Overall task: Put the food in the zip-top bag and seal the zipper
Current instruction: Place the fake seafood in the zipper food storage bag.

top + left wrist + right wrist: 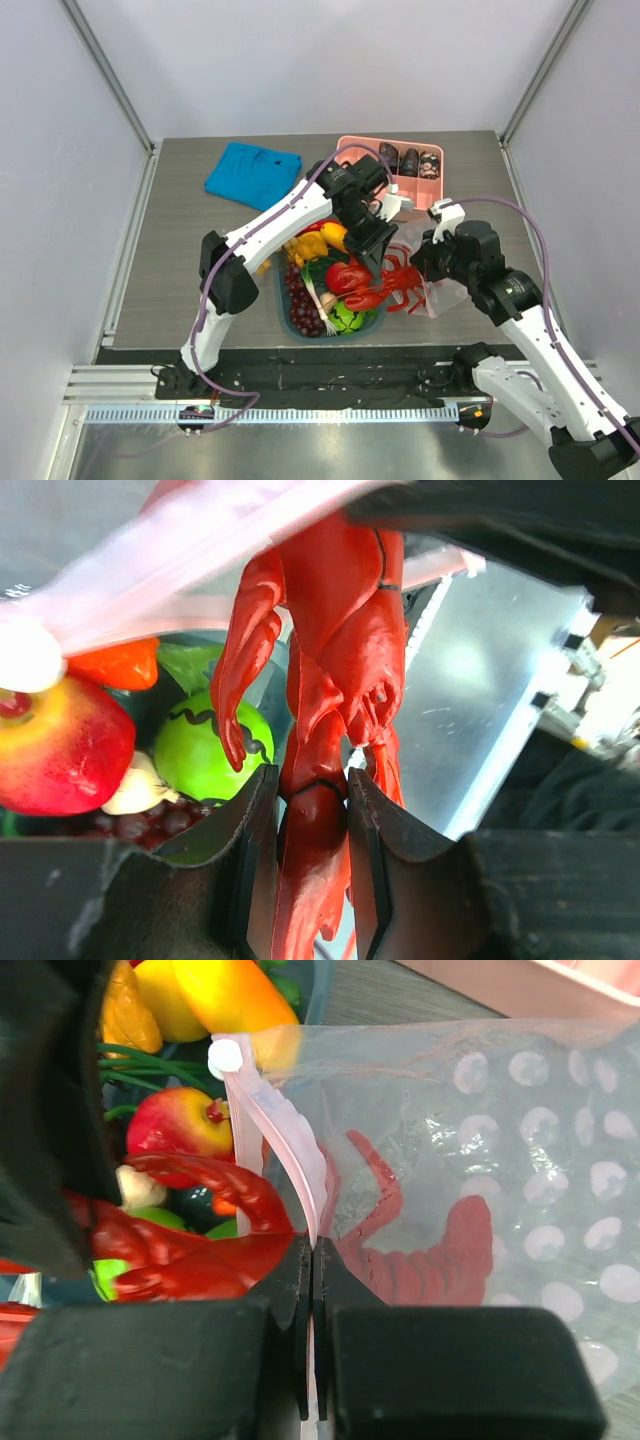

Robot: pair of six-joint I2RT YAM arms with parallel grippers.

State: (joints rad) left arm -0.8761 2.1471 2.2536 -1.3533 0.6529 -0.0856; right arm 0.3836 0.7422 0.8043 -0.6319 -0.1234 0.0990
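Your left gripper [312, 780] is clamped on the red lobster [335, 630], one finger on each side of a narrow part of its body. From that grip the lobster reaches toward the mouth of the zip-top bag [520, 1160]. Your right gripper [312, 1260] is pinched tight on the bag's mouth edge, right at the pink zipper [285, 1150], and holds it up. A white slider [225, 1057] sits at the far end of the strip.

Part of the lobster is already past the zipper. You can see its ribbed tail through the dotted film, while its claws lie outside, over the teal tub [280, 290]. The bag lies just to the right of that tub, below your right wrist.

The tub holds the rest of the food: a yellow fruit [333, 236], a red apple [60, 755], a green ball [205, 755], dark grapes [303, 305] and a long green onion [318, 285].

Farther back on the table [180, 260], the pink divided tray [350, 150] holds dark pieces [408, 160]. A blue cloth [253, 172] lies to its left.
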